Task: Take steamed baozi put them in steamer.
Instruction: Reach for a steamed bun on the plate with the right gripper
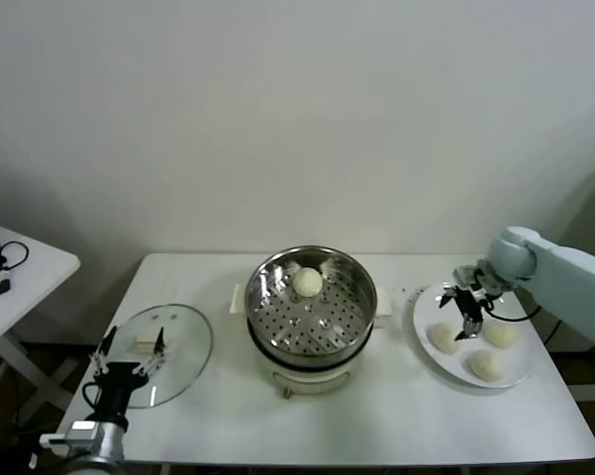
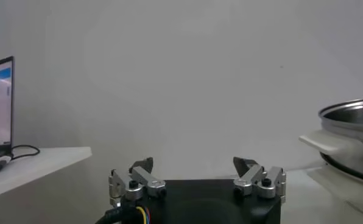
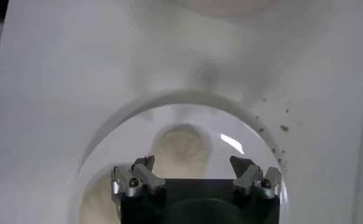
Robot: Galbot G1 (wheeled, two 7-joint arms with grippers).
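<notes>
— Where were your grippers?
— My left gripper [image 1: 131,348] sat spread at the near left. My right gripper [image 1: 468,315] hung spread above three steamed baozi [image 1: 444,337] on the plate [image 1: 423,319].
— And farther?
— One lay inside the steamer [image 1: 351,317], centre

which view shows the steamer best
The head view: the whole steamer shows from above, perforated tray and one baozi inside. The left wrist view catches only its rim and a side handle at the frame edge. The right wrist view does not show it.
</notes>
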